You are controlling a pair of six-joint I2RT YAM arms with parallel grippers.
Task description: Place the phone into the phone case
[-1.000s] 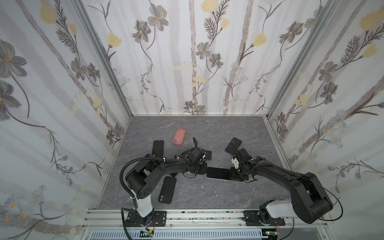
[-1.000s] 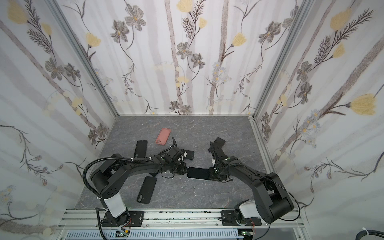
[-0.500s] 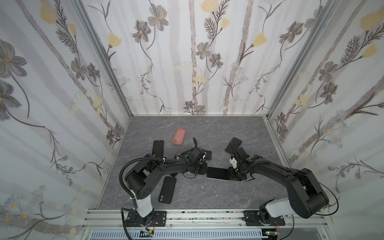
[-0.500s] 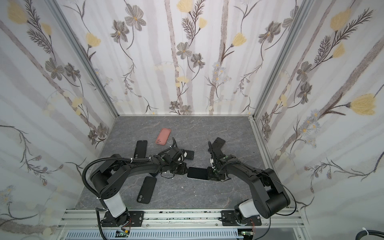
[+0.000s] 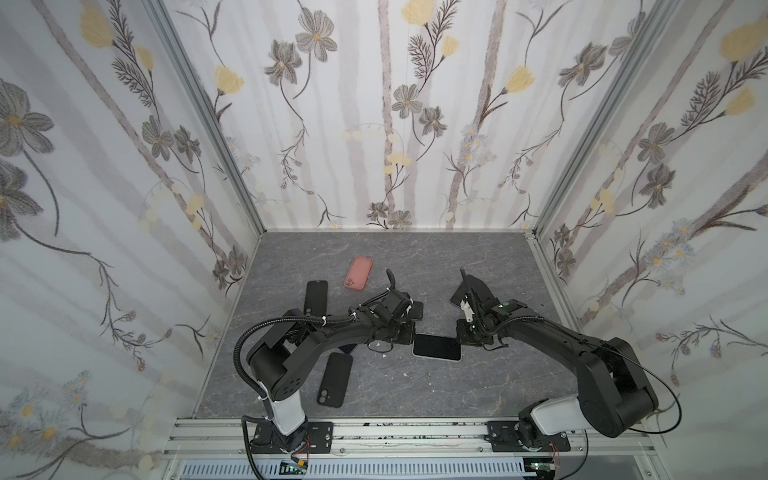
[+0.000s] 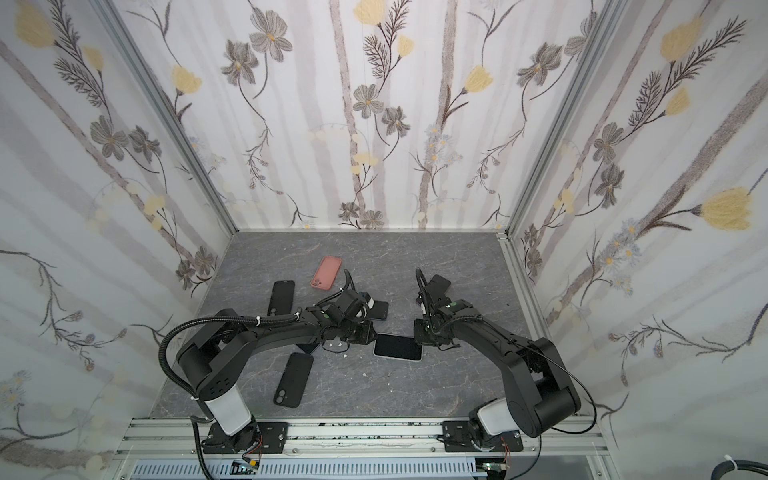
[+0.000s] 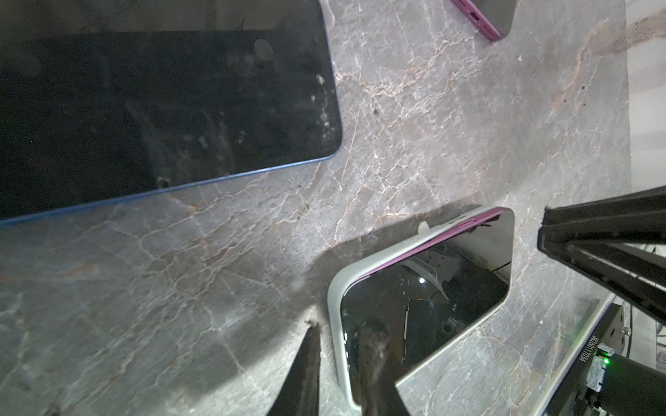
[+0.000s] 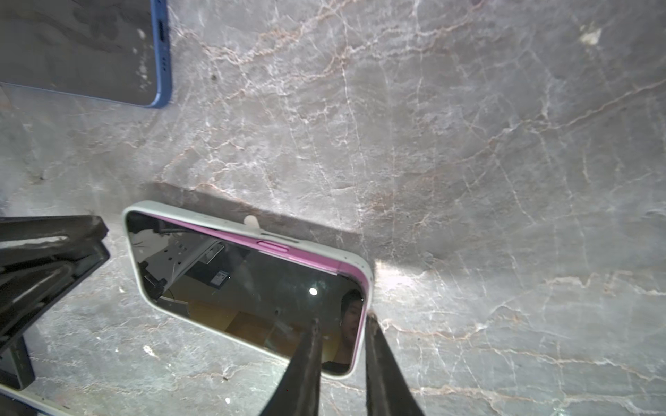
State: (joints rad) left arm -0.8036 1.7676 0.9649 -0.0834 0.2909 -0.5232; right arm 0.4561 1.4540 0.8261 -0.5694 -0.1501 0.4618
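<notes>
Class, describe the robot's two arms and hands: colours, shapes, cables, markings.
The left arm and right arm are matte black, with rounded joints and white base segments. A ribbed black hose loops beside the left arm; a thin black cable arcs off the right. The left hand and right hand have slim, tapering black fingers.

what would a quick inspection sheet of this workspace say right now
surface: grey marbled table, white crumbs near the middle
job's things: phone lies screen up in the white case; one long side rides above the rim
clutter: pink case, black case, blue phone
hands: left hand and right hand each straddle an end of the white case, fingers slightly apart
cables: black hose loops off the left arm; thin cable arches over the right wrist
surroundings: flowered walls, metal rail in front
</notes>
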